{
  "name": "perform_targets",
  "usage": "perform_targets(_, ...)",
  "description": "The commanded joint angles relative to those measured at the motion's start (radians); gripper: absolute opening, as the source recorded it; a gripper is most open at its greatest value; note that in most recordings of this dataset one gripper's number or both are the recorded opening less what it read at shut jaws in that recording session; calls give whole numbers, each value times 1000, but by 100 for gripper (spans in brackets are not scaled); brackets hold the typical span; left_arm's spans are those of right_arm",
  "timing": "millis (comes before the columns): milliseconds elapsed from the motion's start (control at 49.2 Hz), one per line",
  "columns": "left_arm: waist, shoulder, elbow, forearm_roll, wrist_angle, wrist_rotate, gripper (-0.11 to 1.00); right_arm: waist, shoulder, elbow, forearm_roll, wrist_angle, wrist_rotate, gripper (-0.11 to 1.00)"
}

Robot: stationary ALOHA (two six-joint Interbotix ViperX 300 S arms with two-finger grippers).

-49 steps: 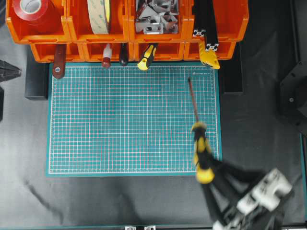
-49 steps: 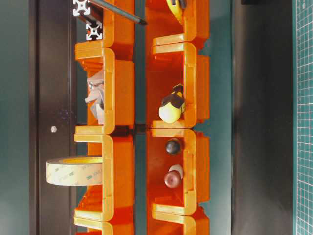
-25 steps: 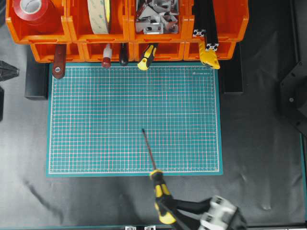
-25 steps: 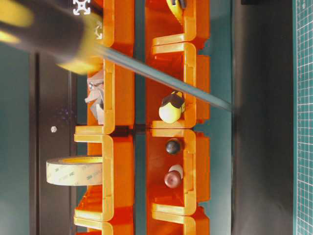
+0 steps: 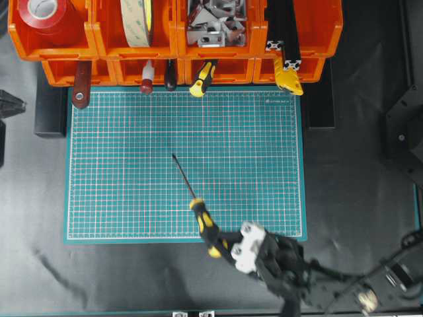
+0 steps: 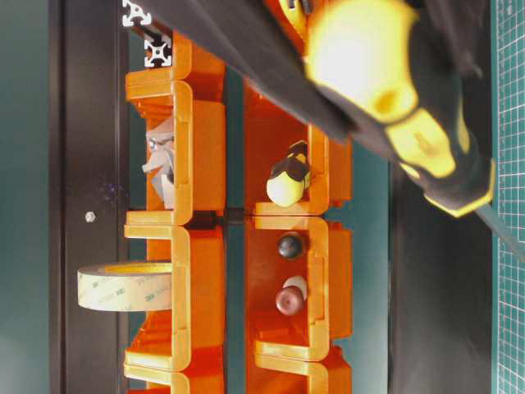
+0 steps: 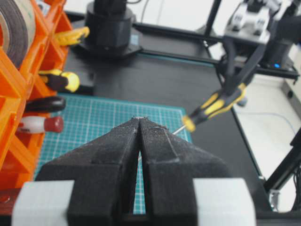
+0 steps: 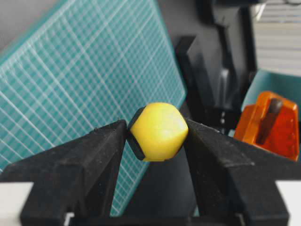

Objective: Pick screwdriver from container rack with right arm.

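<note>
The right gripper (image 8: 157,134) clamps its matte black fingers on the screwdriver (image 5: 203,223), chunky striped handle and faceted yellow butt, thin shaft slanting over the gridded green mat (image 5: 132,165). The left gripper (image 7: 140,123) has its jaws together. Glossy orange container rack (image 5: 218,69) bins hold tape rolls, metal brackets and tool handles.

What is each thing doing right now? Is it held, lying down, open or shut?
screwdriver: held in the air over the mat's near edge, out of the rack.
right gripper: jaws shut on the screwdriver's handle.
left gripper: jaws shut, holding nothing.
container rack: bins open-topped, still holding other tools.
smaller yellow-black screwdriver: resting in a front bin.
green mat: lying flat.
</note>
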Motion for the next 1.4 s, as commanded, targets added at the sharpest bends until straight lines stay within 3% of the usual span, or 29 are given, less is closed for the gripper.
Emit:
perform_targets(0, 3, 25, -35, 3, -11, -3, 0, -38, -34, 5, -9, -46, -3, 41)
perform_targets(203, 3, 41, -32, 3, -14, -3, 0, -107, -8, 37, -26, -124, -3, 41)
perform_targets(447, 9, 44, -31, 2, -14, -3, 0, -163, 2, 55, -32, -138, 2, 41)
perform_targets(1057, 32, 26, -34, 3, 0, 0, 0, -164, -5, 114, 32, -195, 8, 41)
perform_targets(1118, 34, 25, -35, 3, -2, 0, 0, -164, -5, 118, 48, -196, 9, 45)
perform_targets(1240, 37, 17, -35, 3, 0, 0, 0, -164, -3, 124, 94, -195, 11, 67)
perform_targets(1382, 40, 14, -37, 3, 0, -2, 0, -164, -8, 138, 115, -196, 20, 75)
